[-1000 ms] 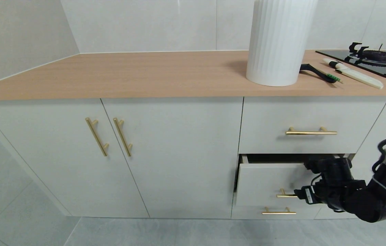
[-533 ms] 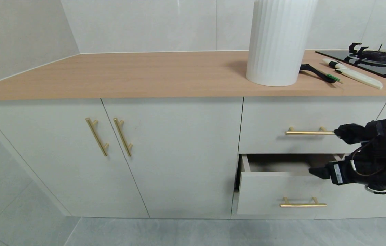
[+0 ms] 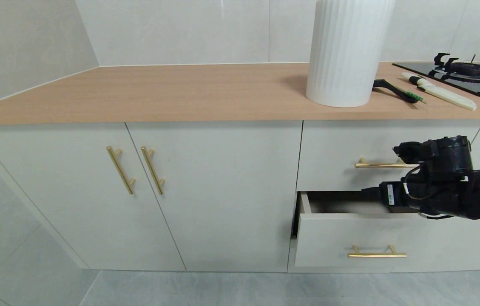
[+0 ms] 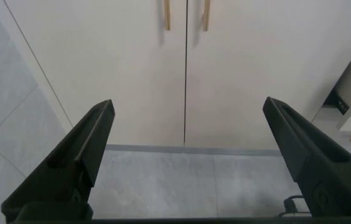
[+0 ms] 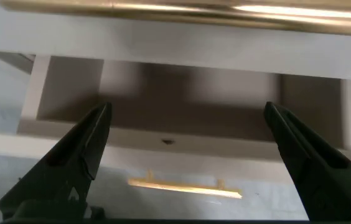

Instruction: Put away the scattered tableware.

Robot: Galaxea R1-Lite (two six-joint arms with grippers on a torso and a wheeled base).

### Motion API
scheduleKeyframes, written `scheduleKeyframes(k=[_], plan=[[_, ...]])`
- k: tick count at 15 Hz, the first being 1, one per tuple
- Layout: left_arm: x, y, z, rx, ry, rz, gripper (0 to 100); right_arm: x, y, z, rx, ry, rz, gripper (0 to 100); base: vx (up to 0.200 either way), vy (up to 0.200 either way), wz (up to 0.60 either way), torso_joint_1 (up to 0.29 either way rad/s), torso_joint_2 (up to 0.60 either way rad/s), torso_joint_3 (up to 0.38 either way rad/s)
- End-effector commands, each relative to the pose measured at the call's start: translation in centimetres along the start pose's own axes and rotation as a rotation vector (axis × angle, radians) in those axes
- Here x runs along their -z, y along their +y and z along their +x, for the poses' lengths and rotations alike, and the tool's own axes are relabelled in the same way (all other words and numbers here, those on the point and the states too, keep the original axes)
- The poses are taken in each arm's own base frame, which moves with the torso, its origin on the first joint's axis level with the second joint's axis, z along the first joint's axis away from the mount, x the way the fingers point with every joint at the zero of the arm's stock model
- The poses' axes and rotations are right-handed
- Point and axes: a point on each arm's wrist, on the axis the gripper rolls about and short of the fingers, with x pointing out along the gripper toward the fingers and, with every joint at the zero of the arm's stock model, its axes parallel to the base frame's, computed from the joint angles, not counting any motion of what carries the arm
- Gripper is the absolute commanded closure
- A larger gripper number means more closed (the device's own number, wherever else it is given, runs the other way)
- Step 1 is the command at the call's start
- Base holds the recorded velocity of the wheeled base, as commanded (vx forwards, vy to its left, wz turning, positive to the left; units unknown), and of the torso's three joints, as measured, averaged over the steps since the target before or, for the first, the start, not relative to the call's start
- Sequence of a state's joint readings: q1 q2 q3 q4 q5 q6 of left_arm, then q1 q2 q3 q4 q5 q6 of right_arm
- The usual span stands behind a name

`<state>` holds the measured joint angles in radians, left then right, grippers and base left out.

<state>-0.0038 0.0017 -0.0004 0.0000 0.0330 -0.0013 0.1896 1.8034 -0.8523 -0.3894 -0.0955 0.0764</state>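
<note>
Brown wood counter (image 3: 180, 93) holds long white knife (image 3: 444, 95), lying slanted, up above right gripper (image 3: 384, 172), jaws wide apart, by open white drawer (image 3: 342, 231).

Your right arm (image 3: 473, 199): black throughout. Round wrist housing (image 3: 450, 153); white printed label (image 3: 390, 194) below housing, thin cable (image 3: 410, 175) looped beside housing. Right gripper (image 5: 185, 162) fingers (image 5: 70, 168): dark tapered wedges.

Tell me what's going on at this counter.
The right gripper, open, hovers before the partly open drawer, close to the handle of the drawer above. The left gripper, also open, hangs low facing the cupboard doors. A knife and a black-handled utensil lie on the counter, not yet put away.
</note>
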Motion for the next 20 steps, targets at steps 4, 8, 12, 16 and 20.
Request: scheduleKeyframes(k=[4,8,12,16,20], plan=[[0.0,0.0,0.0,0.000,0.000,0.000,0,2.3,0.8,3.5,0.026,0.071,0.001,0,0.000,0.000,0.00,0.000,0.00,0.000],[0.0,0.0,0.0,-0.002,0.000,0.000,0,3.6,0.9,6.0,0.079,0.040,0.003,0,0.000,0.000,0.00,0.000,0.00,0.000],[0.0,0.0,0.0,0.000,0.000,0.000,0,3.9,0.9,5.7,0.075,0.036,-0.003,0,0.000,0.000,0.00,0.000,0.00,0.000],[0.0,0.0,0.0,0.000,0.000,0.000,0,3.8,0.8,4.9,0.078,0.071,-0.010,0,0.000,0.000,0.00,0.000,0.00,0.000],[0.0,0.0,0.0,-0.002,0.002,0.000,0,3.0,0.7,3.0,0.076,0.107,-0.017,0,0.000,0.000,0.00,0.000,0.00,0.000]])
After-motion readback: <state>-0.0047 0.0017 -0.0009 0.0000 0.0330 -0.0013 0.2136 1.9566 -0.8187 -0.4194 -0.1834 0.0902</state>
